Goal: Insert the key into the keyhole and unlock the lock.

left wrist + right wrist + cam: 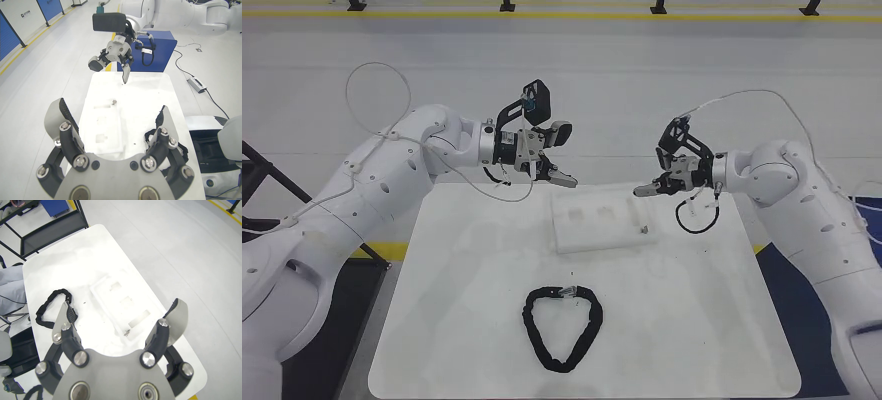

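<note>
Right gripper (121,301) is hanging released, empty, at the foam tray's (103,306) key (126,332) end; left gripper (112,103) likewise opposite. Pinching the key's head, blade exposed, looks wisest.

Pale grey glossy floor (642,60) with a yellow painted stripe (572,14). Blue boxy cabinet (160,53) beside white rounded table (462,300). Black metal-frame shelf rack (53,236) nearby.

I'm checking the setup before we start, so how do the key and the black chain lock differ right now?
The key is tiny and metallic; the chain lock is a large black loop. The key lies on the white foam tray; the chain lock lies on the bare table, nearer the robot. Neither is gripped.
</note>
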